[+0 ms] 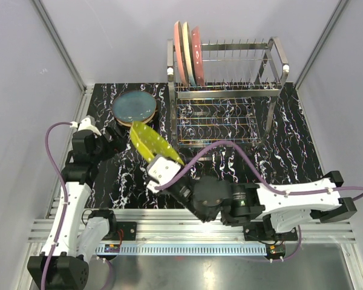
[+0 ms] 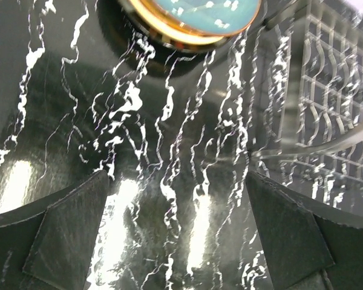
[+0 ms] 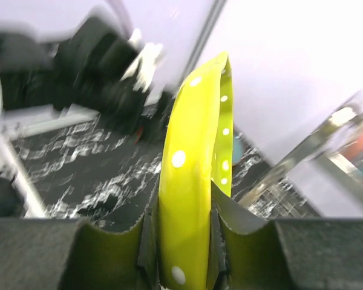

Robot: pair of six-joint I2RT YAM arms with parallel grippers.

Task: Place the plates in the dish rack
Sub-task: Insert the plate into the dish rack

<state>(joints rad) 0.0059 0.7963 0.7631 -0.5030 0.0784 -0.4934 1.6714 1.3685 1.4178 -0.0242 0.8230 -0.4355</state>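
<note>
step in hand: carrying one plate to the rack. the right gripper pinches the dotted green plate by its rim, pads tight on either face. the plate is held on edge, tilted, above the table left of centre, near the front-left corner of the dish rack and not touching it.

right arm: reaches from its base at near right across to the left, forearm high over the near edge, wrist pointing away toward the rack.

left gripper: fingers spread wide, nothing between them, bare table below. it hovers just left of the held plate, arm folded along the left edge.

rack: three plates stand upright at the left end of the upper tier, with free tines to their right. a stack of plates lies flat left of the rack, teal plate on top.

next move, my judgement: raise the plate over the upper rail, turn it parallel to those standing, and lower its rim between the next open tines. a skewed plate may catch a tine or knock its neighbour.
</note>
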